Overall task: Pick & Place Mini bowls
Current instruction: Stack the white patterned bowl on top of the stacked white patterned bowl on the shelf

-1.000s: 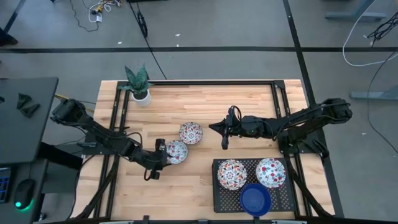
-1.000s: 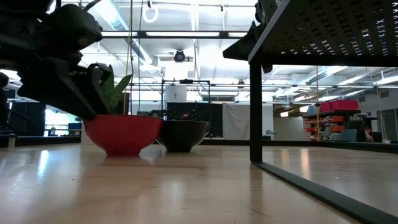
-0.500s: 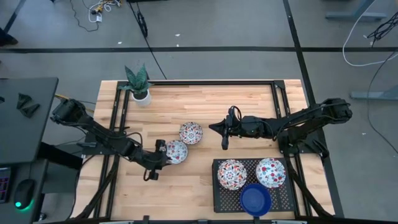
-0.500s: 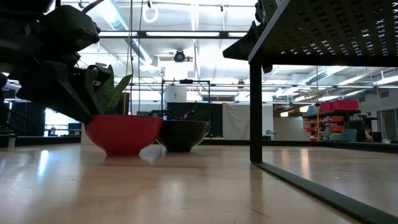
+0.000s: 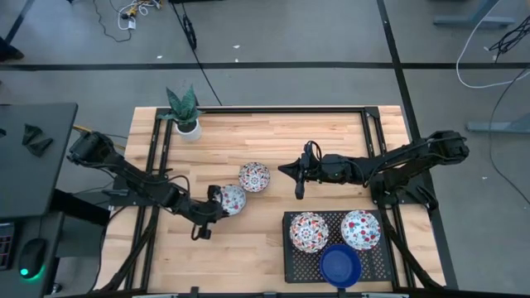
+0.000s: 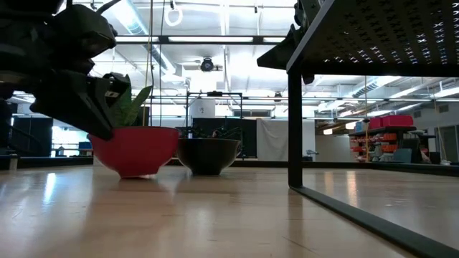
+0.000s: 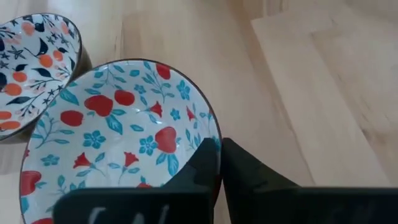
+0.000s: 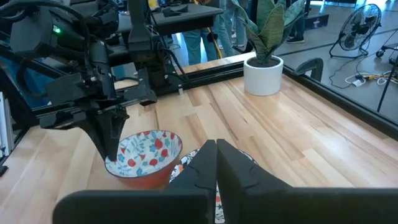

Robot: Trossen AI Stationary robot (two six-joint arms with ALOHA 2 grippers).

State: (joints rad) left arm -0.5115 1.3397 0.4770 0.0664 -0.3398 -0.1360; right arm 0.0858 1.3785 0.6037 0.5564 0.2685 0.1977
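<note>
A mini bowl (image 5: pixel 233 199), red outside and white with red-and-blue flowers inside, stands near the table's middle with my left gripper (image 5: pixel 216 203) shut on it. A second patterned bowl (image 5: pixel 254 176) sits just beyond it on the wood. Two more patterned bowls (image 5: pixel 308 231) (image 5: pixel 361 229) and a blue one (image 5: pixel 340 265) rest in the black tray (image 5: pixel 289 258) at the near right. My right gripper (image 5: pixel 300 184) hangs shut above the table, right of the second bowl, touching nothing. My left gripper pinches the bowl's rim (image 7: pixel 213 127) on the side facing the table's left, one finger inside the bowl and one outside. The fingers (image 8: pixel 113 144) slant down from the left. The bowl is tilted, and its foot (image 6: pixel 138 174) is still on the table.
A white pot with a green plant (image 5: pixel 186 116) stands at the far left. The tray is raised on legs (image 6: pixel 295 122). Black frame rails (image 5: pixel 157 165) run along the table's left and right sides. Bare wood lies near the front left.
My left gripper has shut on the rim of the red bowl. The bowl has tipped out of level and shifted slightly toward the table's left, its foot staying on the wood.
</note>
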